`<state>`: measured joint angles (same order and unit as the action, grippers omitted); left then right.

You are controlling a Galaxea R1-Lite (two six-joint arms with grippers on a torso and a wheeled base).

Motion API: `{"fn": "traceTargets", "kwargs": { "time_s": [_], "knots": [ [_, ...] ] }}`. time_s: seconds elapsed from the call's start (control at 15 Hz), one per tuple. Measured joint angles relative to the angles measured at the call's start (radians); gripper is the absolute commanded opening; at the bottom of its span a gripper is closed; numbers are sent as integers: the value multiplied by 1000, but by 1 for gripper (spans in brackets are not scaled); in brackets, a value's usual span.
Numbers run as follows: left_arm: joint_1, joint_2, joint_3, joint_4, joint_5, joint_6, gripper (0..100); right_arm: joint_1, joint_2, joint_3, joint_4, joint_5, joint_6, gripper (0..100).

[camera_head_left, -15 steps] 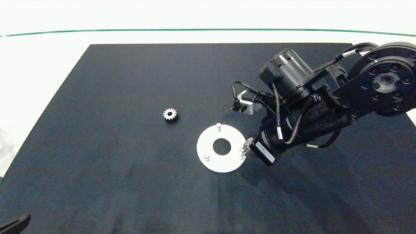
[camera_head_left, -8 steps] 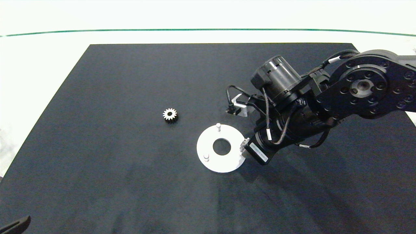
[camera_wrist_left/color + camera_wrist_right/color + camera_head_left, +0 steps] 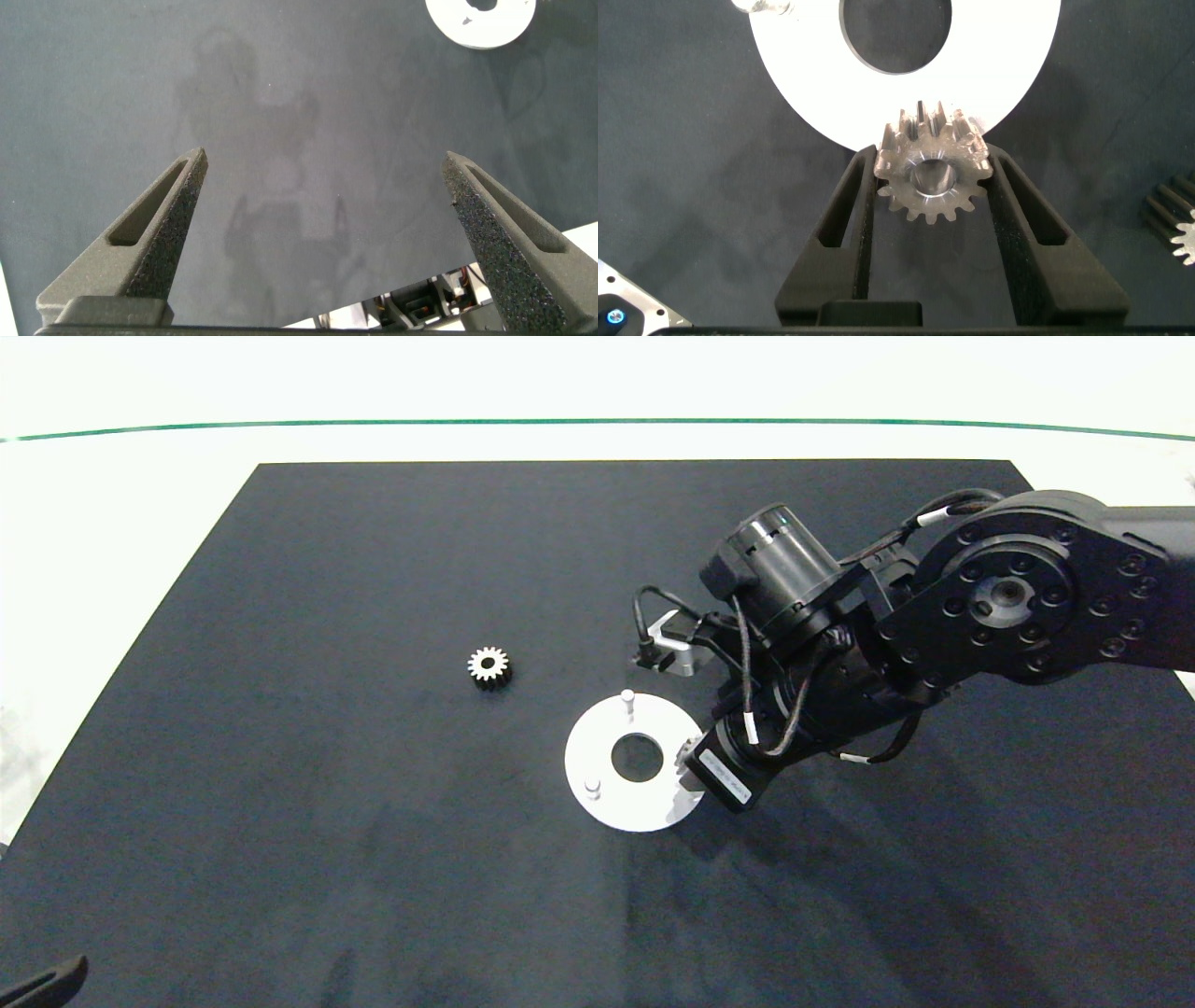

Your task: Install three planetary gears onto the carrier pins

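One gear clamped in right gripper | over disc rim

The right arm is black, with a round joint plate ringed by screws, a cylindrical motor housing, braided cables with white tags, a silver bracket, a white label and textured dark-grey fingers.

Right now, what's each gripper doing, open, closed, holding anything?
Left gripper: open, empty, above the dark mat.
Right gripper: closed on a planetary gear at the white disc's edge.
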<state>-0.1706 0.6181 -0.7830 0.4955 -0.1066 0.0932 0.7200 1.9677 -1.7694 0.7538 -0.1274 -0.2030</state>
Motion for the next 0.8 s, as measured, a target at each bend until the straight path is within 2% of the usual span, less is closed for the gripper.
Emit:
{"fn": "traceTargets", "kwargs": {
  "time_s": [0.8],
  "knots": [
    [0,-4,6,0,0,0,100,1,14,-5,-4,-11,5,25]
  ]
}}
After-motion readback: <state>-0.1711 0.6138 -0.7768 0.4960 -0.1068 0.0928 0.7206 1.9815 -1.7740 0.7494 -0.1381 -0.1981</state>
